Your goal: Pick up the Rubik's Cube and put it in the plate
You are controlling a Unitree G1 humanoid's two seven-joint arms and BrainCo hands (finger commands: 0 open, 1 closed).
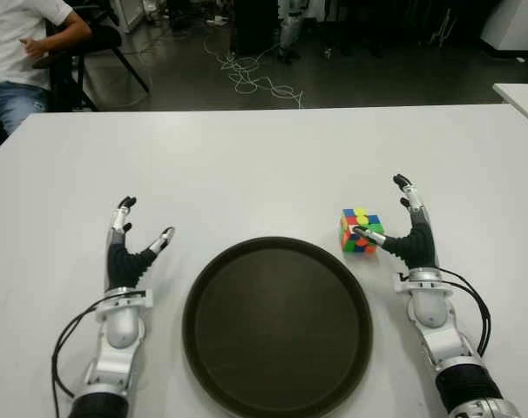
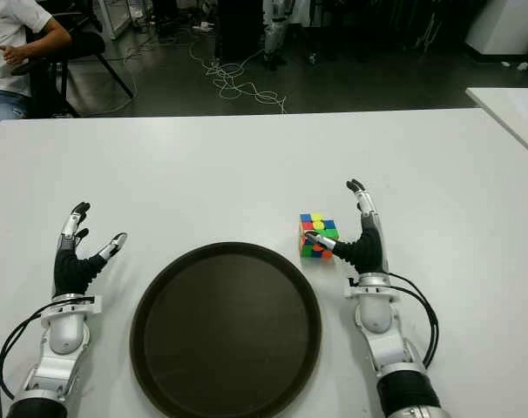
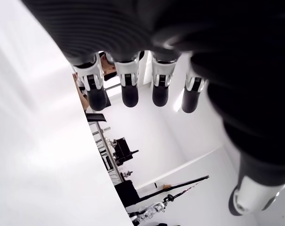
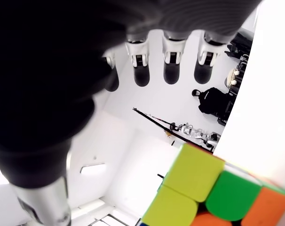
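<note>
The Rubik's Cube (image 1: 360,230) stands on the white table just right of the far right rim of the round dark plate (image 1: 277,324). My right hand (image 1: 402,228) is beside the cube on its right, fingers stretched upward and thumb tip held clear of the cube. It holds nothing. In the right wrist view the cube (image 4: 213,193) shows close by, with the fingers (image 4: 173,66) spread apart above it. My left hand (image 1: 133,237) shows left of the plate, fingers spread and empty.
The table (image 1: 247,165) runs far back and to both sides. A seated person (image 1: 20,52) is past the far left corner, cables (image 1: 247,74) lie on the floor behind, and another white table's corner (image 1: 521,96) shows at the right.
</note>
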